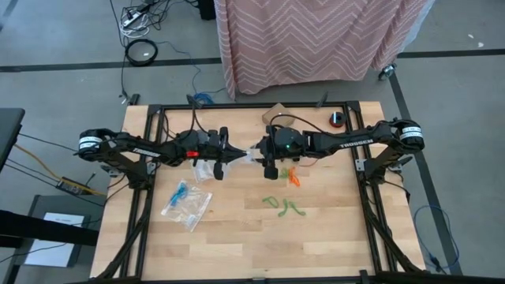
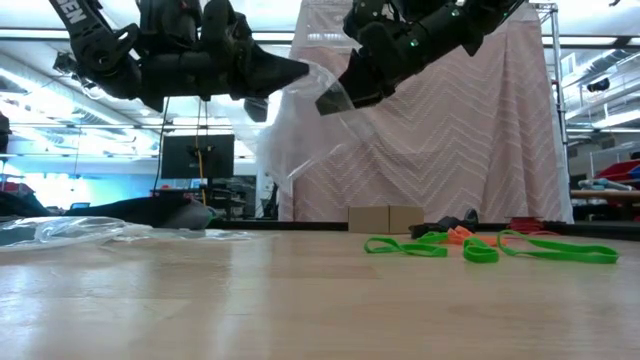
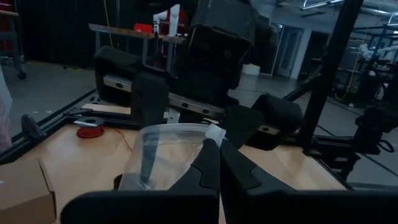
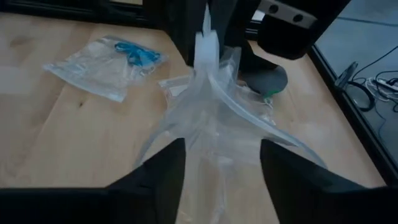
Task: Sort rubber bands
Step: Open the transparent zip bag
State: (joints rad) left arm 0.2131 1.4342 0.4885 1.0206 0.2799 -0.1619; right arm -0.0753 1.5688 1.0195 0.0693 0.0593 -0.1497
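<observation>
The green rubber bands (image 1: 282, 206) lie flat on the wooden table (image 1: 237, 244), right of centre, their long loops stretched mostly left to right. Small orange bands (image 1: 293, 178) lie just beyond them, toward the far side. Blue bands (image 1: 181, 192) are inside a clear plastic bag (image 1: 188, 207) lying on the left part of the table.

The left gripper (image 1: 237, 154) is above the table's middle, its fingers pinched together on the edge of a thin, crumpled clear bag (image 2: 295, 130) that hangs in the air. The right gripper (image 4: 221, 155) faces it, fingers spread wide on either side of the bag.

The near edge of the table is free.
</observation>
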